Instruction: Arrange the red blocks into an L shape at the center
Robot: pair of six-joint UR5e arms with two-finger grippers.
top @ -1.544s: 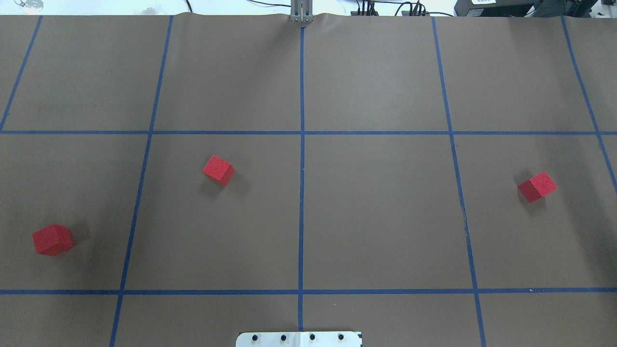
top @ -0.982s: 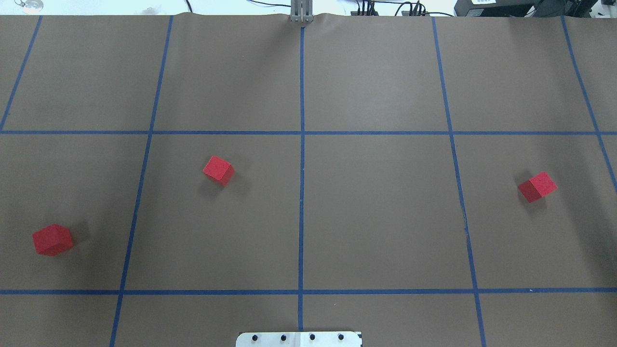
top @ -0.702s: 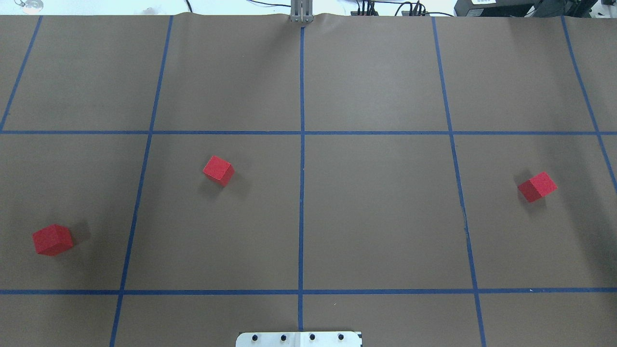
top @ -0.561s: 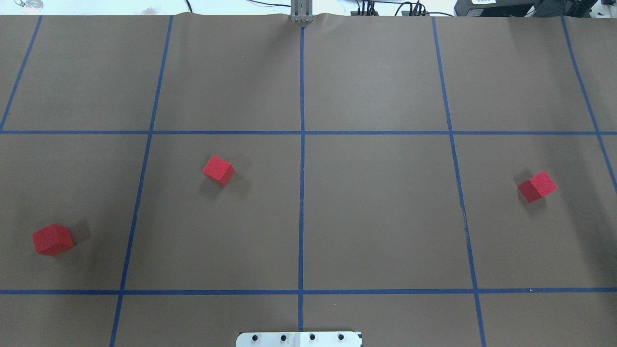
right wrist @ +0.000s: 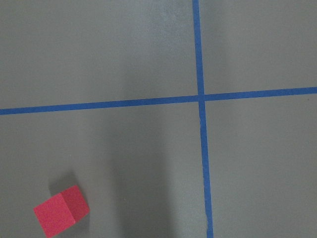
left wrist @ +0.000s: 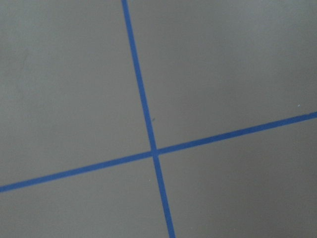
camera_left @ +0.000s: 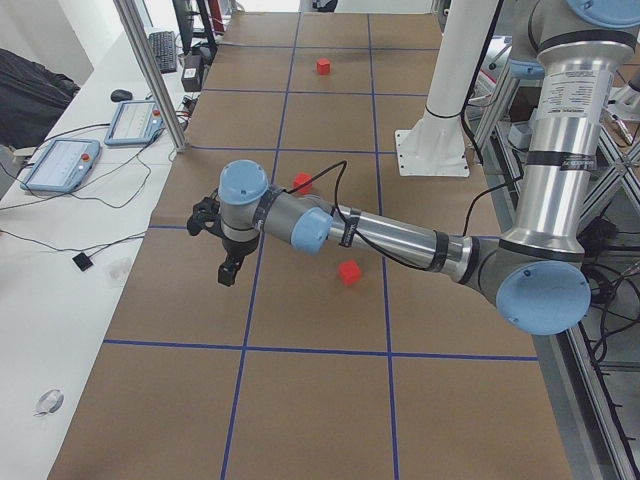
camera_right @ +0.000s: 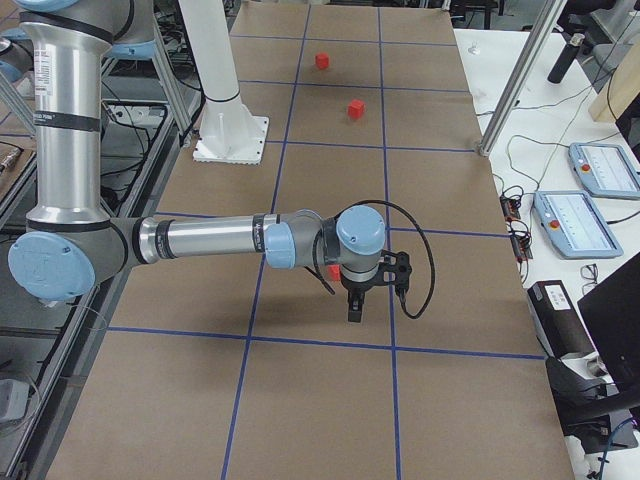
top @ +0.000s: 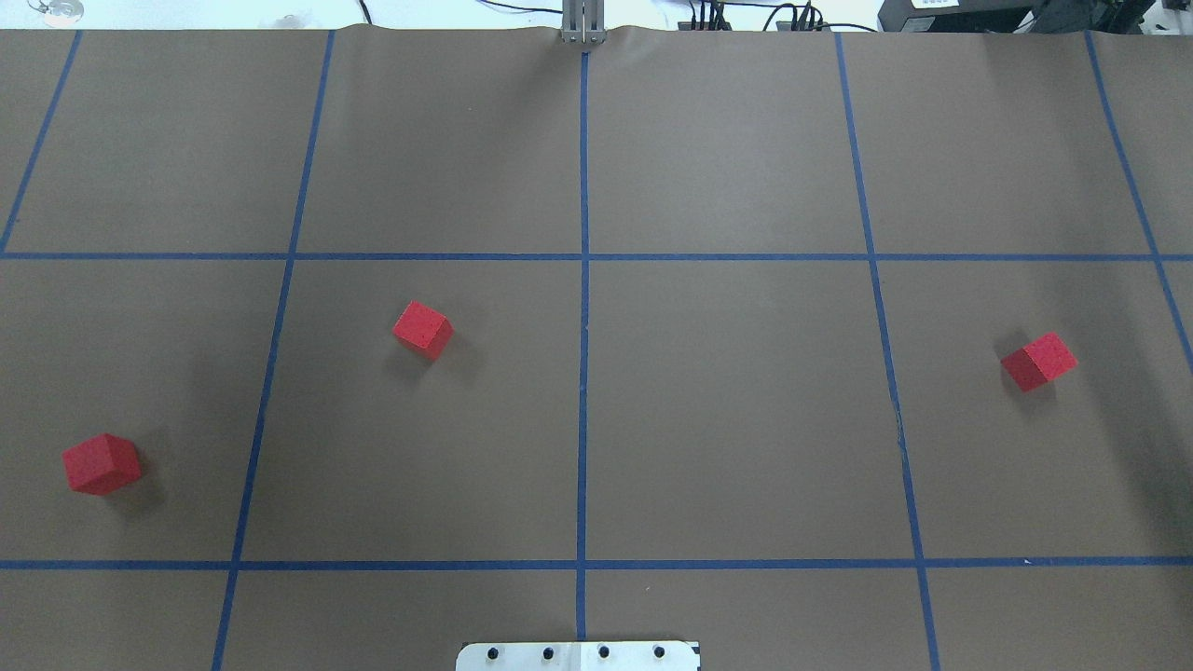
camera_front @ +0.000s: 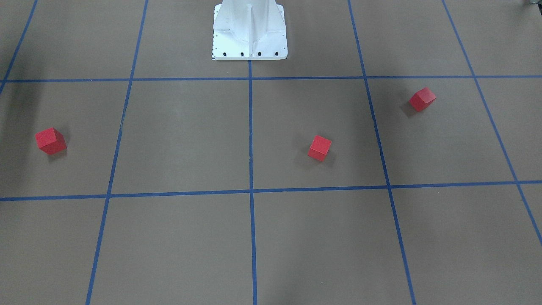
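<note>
The arms (camera_left: 400,235) are silver tubes with blue caps and black cables. The left pincer (camera_left: 228,274) and right pincer (camera_right: 353,311) are black.

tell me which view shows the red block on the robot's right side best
Right wrist-mounted: the red block sits lower left, large, two faces clear. Overhead and front-facing show it whole but small; exterior left, a tiny far speck. In exterior right the right arm hides most of it. Left wrist-mounted misses it.
</note>
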